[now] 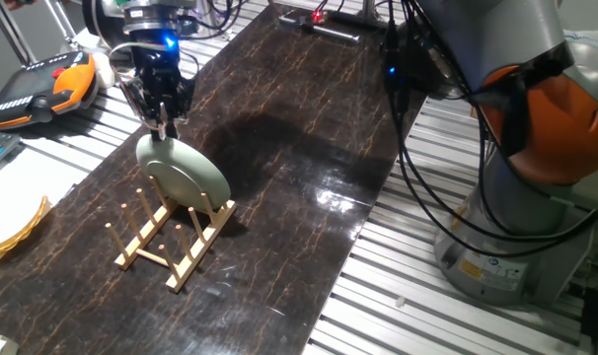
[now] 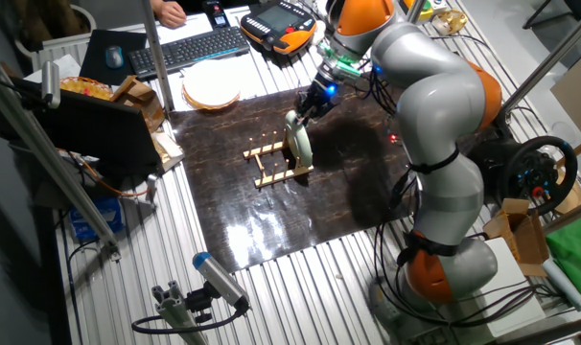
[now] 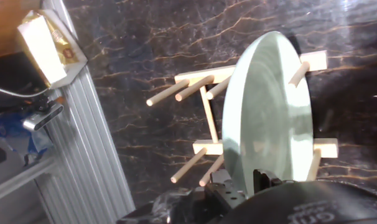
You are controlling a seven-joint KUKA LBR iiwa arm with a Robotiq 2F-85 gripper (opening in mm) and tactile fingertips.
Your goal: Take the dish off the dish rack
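Hand view showed the gripper (image 3: 247, 186) pinching the top rim of the dish (image 3: 269, 118), which stood on edge between pegs of the dish rack (image 3: 204, 112). Grasp judged made; lift-off remained.

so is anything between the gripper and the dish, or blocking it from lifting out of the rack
Nothing visible. The gripper is already at the top rim of the dish, which stands on edge between the pegs of the dish rack. The space above it is open.
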